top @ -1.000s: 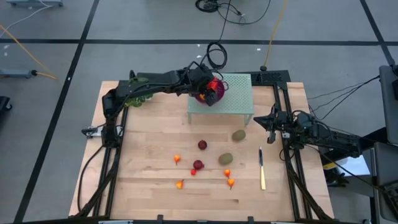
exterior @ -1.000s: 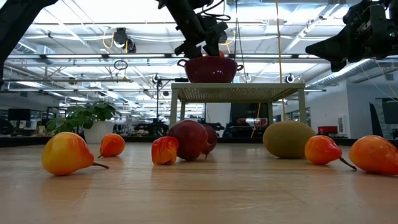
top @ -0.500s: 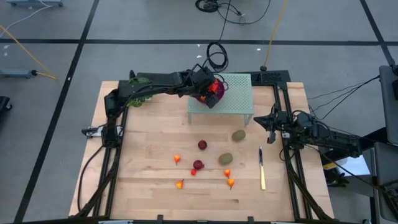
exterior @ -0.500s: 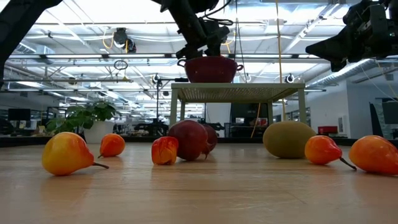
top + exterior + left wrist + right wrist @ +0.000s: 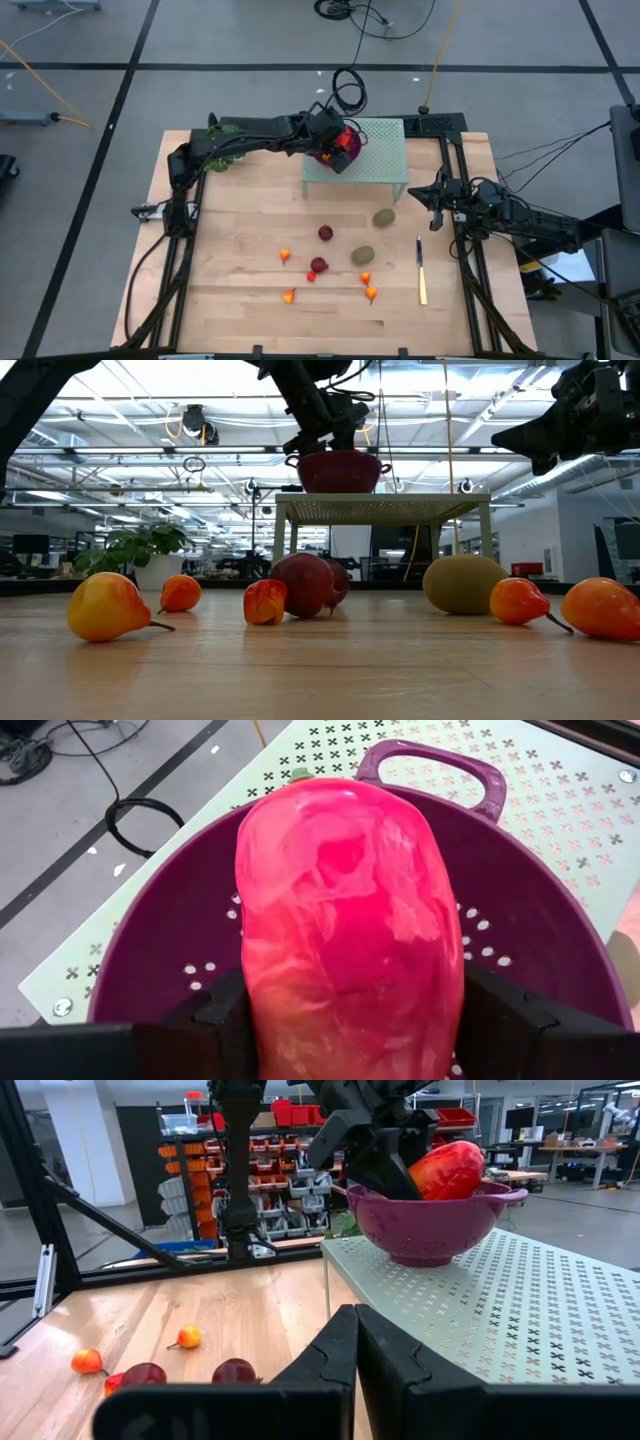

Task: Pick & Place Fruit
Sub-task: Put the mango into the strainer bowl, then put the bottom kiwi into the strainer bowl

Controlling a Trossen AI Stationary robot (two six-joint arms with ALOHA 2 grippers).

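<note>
Left hand: mango gripped, now lowered slightly into colander; release pending. Right hand: clenched, parked at tabletop edge.

Grey floor w/ dark lines, yellow cable and black cables lying loose. Beyond the wooden table: bright ceiling lights, shelving w/ red bins.

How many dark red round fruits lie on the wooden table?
2. One dark red ball lies below the green stand; the other lies nearer the front edge, among the small orange-red pieces. No others show.
</note>
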